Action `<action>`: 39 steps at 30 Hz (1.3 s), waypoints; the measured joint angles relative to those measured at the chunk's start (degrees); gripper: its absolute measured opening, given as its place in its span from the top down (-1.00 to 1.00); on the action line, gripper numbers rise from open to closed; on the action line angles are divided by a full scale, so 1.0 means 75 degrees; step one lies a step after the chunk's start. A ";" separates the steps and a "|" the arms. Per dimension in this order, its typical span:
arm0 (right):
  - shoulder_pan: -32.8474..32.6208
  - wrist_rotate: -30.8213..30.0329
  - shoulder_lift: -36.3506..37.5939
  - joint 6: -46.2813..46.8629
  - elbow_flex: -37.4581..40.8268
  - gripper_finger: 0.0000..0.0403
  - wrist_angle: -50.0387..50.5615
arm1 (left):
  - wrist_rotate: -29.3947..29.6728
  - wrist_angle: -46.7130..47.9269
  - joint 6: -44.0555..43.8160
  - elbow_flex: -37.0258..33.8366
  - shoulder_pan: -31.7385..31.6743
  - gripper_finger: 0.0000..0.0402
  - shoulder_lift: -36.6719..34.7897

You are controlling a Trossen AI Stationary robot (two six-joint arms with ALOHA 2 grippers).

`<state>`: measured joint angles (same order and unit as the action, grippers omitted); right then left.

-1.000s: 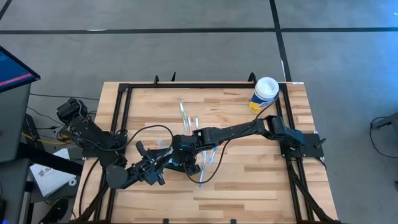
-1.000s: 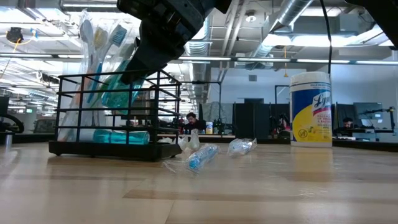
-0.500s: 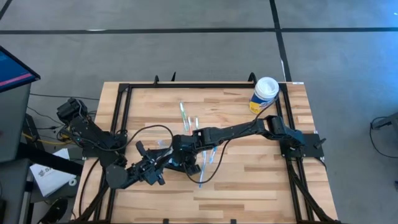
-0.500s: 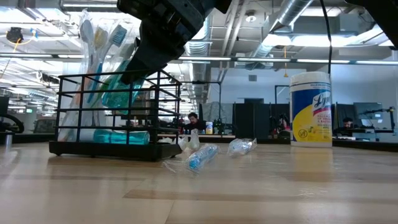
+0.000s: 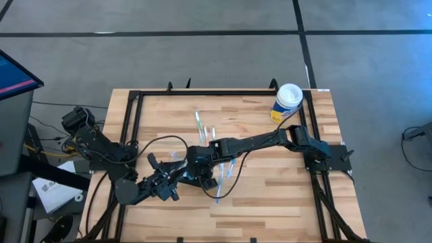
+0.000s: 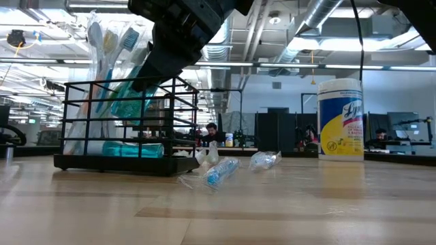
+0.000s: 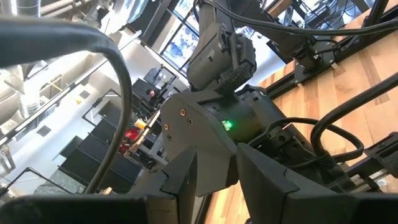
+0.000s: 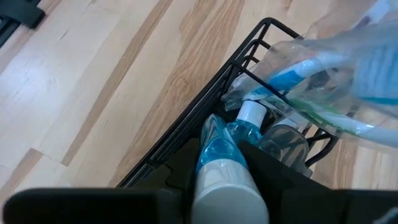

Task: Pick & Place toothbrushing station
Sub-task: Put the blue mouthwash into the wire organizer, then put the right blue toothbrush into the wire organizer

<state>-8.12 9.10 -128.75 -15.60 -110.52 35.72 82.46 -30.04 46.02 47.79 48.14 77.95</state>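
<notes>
Right gripper (image 8: 227,180) is clamping a blue tube (image 8: 221,155) over the black wire rack (image 6: 122,119) I am loading mid-table. Rigid and light, the rack is best gripped by a top rail; its wrapped brushes (image 6: 109,41) are leaning loosely. Left gripper (image 5: 156,185), beside it, I cannot read.

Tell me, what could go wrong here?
The right end effector, closed on a blue tube, hangs over the black wire rack; the tube could catch a wire or miss the rack. Bagged toothbrushes lean out of the rack's top, so a nudge might tip them. The left end effector sits close beside the rack, so the arms might bump.
</notes>
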 joint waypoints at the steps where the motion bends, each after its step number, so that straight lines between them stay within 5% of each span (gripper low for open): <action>1: 0.0001 0.0001 0.0000 0.0087 0.0000 0.50 -0.0005 | 0.0000 0.0000 0.0000 0.0000 0.0000 0.47 0.0000; 7: 0.0050 0.0000 0.0003 0.0109 -0.0003 0.37 0.0065 | -0.0002 -0.0001 0.0000 0.0000 0.0000 0.47 0.0000; 19: 0.0044 0.0029 0.0035 0.0019 -0.0033 0.74 0.0090 | -0.0003 0.0000 0.0000 0.0000 0.0000 0.47 0.0000; 39: -0.0175 0.0204 0.0000 0.0494 -0.0356 0.75 0.0202 | 0.0000 0.0000 0.0026 0.0000 0.0000 0.47 0.0000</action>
<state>-9.43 10.63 -128.75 -11.90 -113.19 37.23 82.46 -30.04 46.22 47.79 48.14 77.95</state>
